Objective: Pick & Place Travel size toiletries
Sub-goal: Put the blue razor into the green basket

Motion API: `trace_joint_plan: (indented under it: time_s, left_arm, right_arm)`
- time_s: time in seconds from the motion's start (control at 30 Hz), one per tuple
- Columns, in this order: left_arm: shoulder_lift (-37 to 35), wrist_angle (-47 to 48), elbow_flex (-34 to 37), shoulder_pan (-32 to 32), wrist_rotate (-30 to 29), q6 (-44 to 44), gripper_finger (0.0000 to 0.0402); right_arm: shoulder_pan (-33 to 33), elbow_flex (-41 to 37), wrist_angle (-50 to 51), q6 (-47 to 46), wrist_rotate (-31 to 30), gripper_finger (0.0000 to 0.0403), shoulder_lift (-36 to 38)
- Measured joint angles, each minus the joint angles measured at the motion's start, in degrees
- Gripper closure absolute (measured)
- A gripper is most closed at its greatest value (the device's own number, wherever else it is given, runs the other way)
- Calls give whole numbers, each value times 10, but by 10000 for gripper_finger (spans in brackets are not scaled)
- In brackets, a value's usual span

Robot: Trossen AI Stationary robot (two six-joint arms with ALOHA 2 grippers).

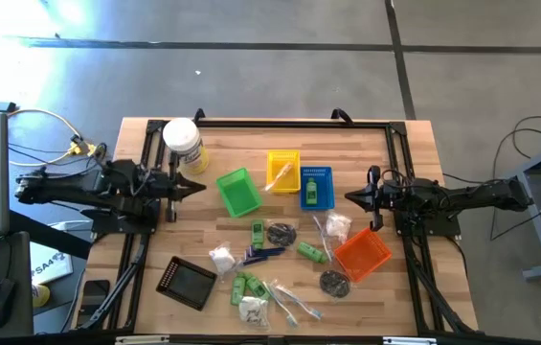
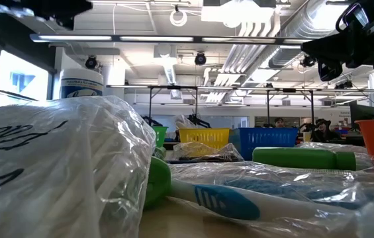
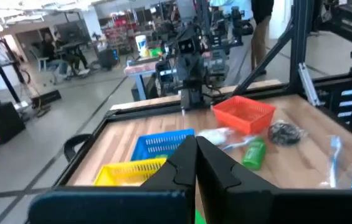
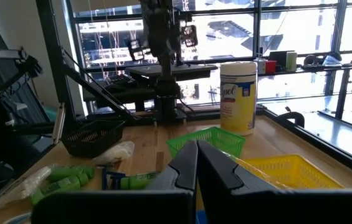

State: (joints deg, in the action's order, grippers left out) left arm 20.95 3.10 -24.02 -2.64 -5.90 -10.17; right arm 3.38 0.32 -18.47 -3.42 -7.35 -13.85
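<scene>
The toiletries lie scattered over the near half of the table: green bottles (image 1: 309,252), (image 1: 247,285), white wrapped packets (image 1: 222,257), (image 1: 252,309), wrapped toothbrushes (image 1: 289,302), dark round pieces (image 1: 281,233), (image 1: 333,282). One green bottle (image 1: 312,197) lies in the blue basket (image 1: 317,176), a pale stick (image 1: 281,178) in the yellow basket (image 1: 283,163). My left gripper (image 1: 199,188) hovers shut at the left, beside the green basket (image 1: 238,192). My right gripper (image 1: 350,198) hovers shut at the right, beside the blue basket.
A big white jar with a yellow label (image 1: 183,145) stands at the far left, close to my left gripper. A black tray (image 1: 186,281) sits near the near-left edge. Bare wood lies along the far edge, between the two arms' frames.
</scene>
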Motion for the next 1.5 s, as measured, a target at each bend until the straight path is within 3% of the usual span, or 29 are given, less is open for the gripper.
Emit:
trace_joint_plan:
  time_s: [0.27,0.73,1.33,1.5]
  left_arm:
    - [-67,-38,114,0,4,-2,401]
    - [-127,-38,218,0,4,43,401]
    - [-130,-51,232,0,2,64,401]
    - [-130,-51,233,0,-4,79,401]
  right_arm:
    - [0,0,-2,0,0,400,0]
    - [0,0,11,0,0,400,0]
    - [0,3,-21,-28,-2,400,-1]
    - [0,52,-15,-28,-12,400,-62]
